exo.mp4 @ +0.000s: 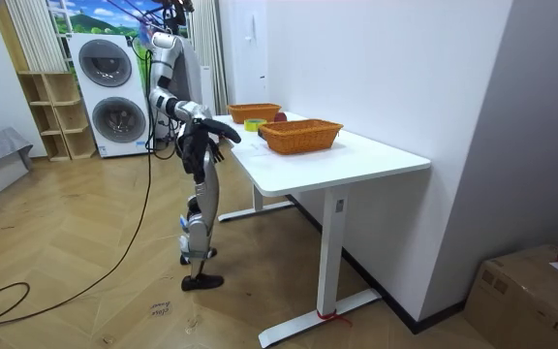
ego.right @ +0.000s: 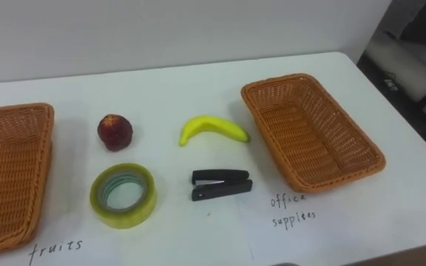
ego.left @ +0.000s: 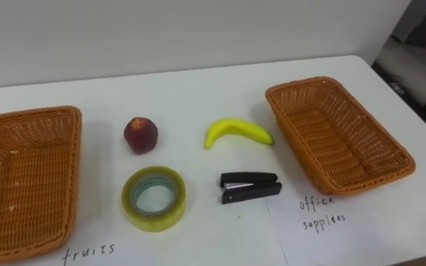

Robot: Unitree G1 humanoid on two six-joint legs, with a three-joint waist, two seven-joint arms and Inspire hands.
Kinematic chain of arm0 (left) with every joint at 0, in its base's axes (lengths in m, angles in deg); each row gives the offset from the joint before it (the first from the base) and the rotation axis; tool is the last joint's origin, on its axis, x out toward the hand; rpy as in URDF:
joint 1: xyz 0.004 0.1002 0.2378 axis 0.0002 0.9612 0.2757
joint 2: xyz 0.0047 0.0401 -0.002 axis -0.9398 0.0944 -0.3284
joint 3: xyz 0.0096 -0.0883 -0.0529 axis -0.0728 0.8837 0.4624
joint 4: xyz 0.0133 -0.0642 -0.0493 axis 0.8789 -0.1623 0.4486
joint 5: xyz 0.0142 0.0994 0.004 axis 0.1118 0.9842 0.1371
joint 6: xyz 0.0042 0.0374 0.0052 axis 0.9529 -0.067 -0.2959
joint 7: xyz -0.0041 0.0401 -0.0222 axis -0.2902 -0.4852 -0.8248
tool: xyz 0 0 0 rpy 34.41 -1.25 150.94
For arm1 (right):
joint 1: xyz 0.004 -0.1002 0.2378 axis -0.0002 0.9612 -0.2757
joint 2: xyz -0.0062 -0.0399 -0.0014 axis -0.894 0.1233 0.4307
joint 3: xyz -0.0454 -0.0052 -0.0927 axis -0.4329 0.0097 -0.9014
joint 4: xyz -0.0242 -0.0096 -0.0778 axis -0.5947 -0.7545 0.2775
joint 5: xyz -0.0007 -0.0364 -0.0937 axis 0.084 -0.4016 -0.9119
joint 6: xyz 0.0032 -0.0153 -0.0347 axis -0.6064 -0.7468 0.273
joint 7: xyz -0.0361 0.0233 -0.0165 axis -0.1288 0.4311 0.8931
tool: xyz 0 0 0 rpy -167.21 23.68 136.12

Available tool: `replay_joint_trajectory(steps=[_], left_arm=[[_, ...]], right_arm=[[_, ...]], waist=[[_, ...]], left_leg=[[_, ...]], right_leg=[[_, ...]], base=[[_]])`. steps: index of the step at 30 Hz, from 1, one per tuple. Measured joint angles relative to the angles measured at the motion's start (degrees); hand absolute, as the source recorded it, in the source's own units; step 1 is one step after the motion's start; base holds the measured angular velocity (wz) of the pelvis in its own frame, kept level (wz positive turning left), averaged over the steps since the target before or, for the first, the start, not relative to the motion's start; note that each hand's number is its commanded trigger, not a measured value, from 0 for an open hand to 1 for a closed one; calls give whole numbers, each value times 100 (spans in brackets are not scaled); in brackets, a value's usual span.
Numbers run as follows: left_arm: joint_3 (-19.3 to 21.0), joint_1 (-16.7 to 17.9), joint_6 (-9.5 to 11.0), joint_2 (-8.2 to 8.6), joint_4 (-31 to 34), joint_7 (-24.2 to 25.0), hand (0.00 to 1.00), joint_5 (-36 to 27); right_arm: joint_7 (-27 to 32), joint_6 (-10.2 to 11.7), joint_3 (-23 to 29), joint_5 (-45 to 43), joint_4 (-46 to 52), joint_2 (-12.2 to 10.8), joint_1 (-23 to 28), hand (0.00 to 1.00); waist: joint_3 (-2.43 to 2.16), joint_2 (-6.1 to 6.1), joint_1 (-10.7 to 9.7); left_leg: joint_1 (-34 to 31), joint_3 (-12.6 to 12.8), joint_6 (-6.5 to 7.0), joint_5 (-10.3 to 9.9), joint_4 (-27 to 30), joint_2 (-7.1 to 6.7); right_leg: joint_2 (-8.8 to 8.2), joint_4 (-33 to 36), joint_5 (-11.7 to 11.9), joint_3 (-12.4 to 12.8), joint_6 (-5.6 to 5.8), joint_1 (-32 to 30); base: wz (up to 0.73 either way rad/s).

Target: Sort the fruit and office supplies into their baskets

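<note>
Banana [ego.left: 237, 131], stapler [ego.left: 250, 187], tape roll [ego.left: 154, 198], perhaps peach [ego.left: 140, 135], apart between left basket [ego.left: 28, 177], right basket [ego.left: 346, 148]

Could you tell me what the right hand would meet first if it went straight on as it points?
The right hand would probably meet the right basket first, though depth is unclear in the room view.

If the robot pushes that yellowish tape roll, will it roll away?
Probably not: the yellowish see-through tape roll lies flat on the white table, so it should slide, not roll. Stood on edge, it likely would. Its thick ring looks stiff and easy to pinch.
</note>
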Motion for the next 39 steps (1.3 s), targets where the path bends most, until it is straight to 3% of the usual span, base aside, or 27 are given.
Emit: replay_joint_trajectory(steps=[8,11,18,21,27,30,39], left_arm=[[-1,-8,-6,7,-17,-45,0,-10],[-6,-17,-8,-9,-24,-79,0,-6],[-166,-96,29,-140,-369,-96,0,-3],[-160,-145,28,-157,-529,-95,0,15],[-142,-203,17,-157,-703,-94,0,240],[-156,-311,15,-165,-898,-97,0,269],[-240,-320,-78,-164,-889,-93,0,280]], right_arm=[[399,89,116,-960,777,190,-171,0],[541,88,112,-1550,1264,200,-173,0],[603,165,111,-2462,1629,454,-420,0],[452,163,116,-2524,1868,565,-552,0],[148,166,128,-2518,2474,756,-836,0],[-8,161,1,-2519,2794,771,-862,0],[-564,139,-403,-2566,3339,776,-1305,0]], waist=[[3,4,15],[9,-20,71],[19,-139,180],[39,-184,169],[31,-180,194],[13,-170,317],[45,-197,423]], left_leg=[[-50,-21,-3,2,-1,2],[-82,-21,-5,6,17,1],[-76,-43,-5,5,22,-1],[-127,-98,-5,5,12,-1],[-182,-162,-7,6,81,5],[-165,-157,-7,8,90,5],[-190,-198,-6,7,100,1]], right_leg=[[6,7,0,-6,0,-49],[7,11,0,-7,0,-87],[1,9,0,-61,0,-77],[-9,-3,0,-153,0,-91],[-9,-11,0,-214,0,-92],[-11,-6,0,-214,0,-77],[-27,-4,1,-266,-1,-76]], base=[[0],[0],[0],[8],[8],[0],[2]])
